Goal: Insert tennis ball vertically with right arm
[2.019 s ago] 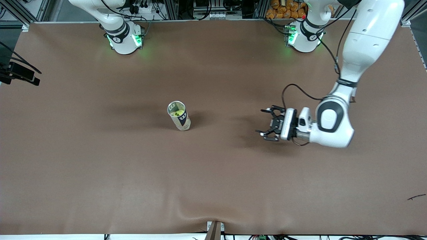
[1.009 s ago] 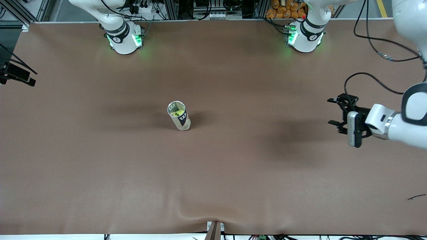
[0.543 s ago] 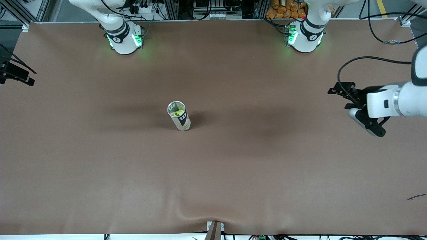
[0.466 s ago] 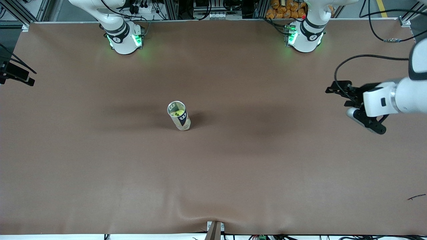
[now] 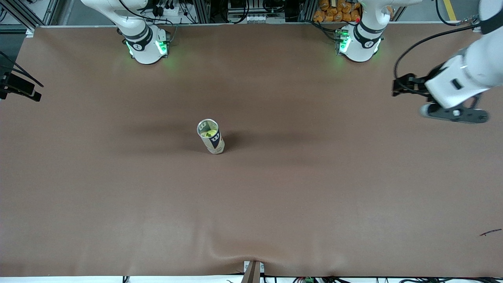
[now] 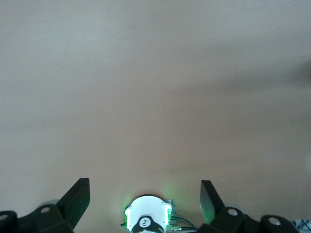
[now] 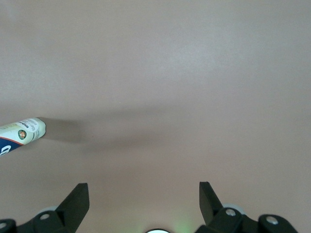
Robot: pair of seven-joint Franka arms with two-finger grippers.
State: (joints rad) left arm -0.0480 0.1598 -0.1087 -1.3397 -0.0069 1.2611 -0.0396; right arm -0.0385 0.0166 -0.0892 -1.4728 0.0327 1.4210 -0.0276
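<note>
Ball already in the can, both grippers empty
The tennis ball (image 5: 208, 133) sits inside the upright can (image 5: 211, 136) mid-table, well apart from the right gripper (image 7: 144, 201), fingers wide; left gripper (image 5: 408, 87) wide over its arm's end

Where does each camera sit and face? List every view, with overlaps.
Front view: high across the brown table, facing both robots; open tennis-ball can centred.
Left wrist view: on that wrist, past the left arm's open fingers at table and a white arm base.
Right wrist view: on that wrist, past the right arm's open fingers at table and the can.
Shared: can, front and right wrist.
</note>
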